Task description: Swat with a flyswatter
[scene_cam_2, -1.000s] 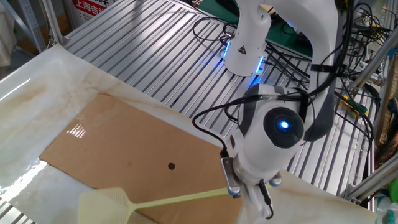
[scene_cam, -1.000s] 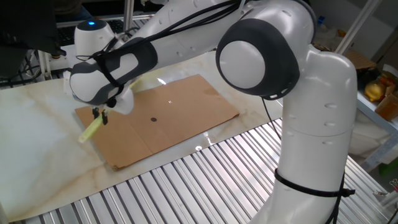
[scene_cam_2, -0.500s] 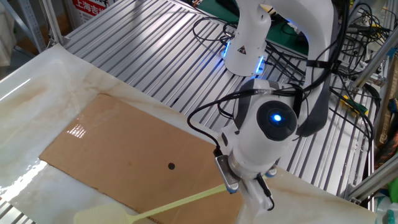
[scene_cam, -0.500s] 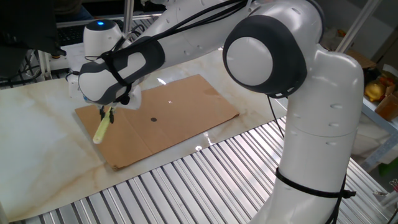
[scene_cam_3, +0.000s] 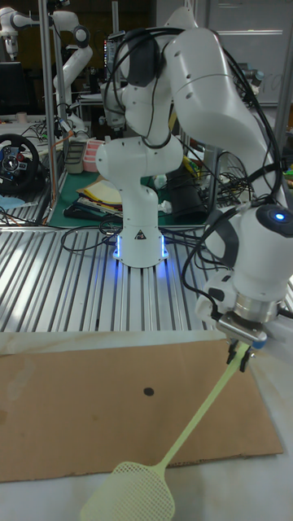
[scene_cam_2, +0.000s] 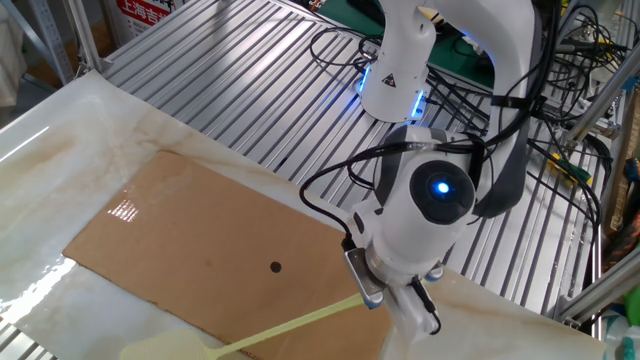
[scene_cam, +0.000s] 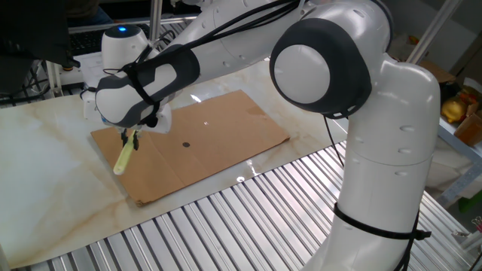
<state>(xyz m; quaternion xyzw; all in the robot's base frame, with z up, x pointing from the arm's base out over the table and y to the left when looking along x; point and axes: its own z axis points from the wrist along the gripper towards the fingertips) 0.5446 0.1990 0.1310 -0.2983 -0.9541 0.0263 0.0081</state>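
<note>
The flyswatter [scene_cam_3: 134, 492] is pale yellow-green, with a long thin handle and a mesh head. My gripper [scene_cam_3: 240, 352] is shut on the handle's end above the right end of the cardboard sheet [scene_cam_3: 98, 399]. The handle slopes down to the head, which lies at the sheet's near edge. In the other fixed view the flyswatter [scene_cam_2: 290, 325] runs from my gripper [scene_cam_2: 372, 298] to the bottom edge, where its head is cut off. In one fixed view only a short piece of the flyswatter [scene_cam: 123, 156] shows below my gripper [scene_cam: 129, 136].
A small black dot [scene_cam_3: 149, 391] marks the middle of the cardboard [scene_cam: 203, 139]. The sheet lies on a pale marble-like tabletop [scene_cam: 45, 173] bordered by ribbed metal slats [scene_cam_2: 230, 70]. The arm's base [scene_cam_3: 137, 236] stands behind the sheet, with cables and clutter beyond.
Over the first half second my gripper shifted toward the cardboard and the swatter head dropped lower. Since then nothing has visibly moved.
</note>
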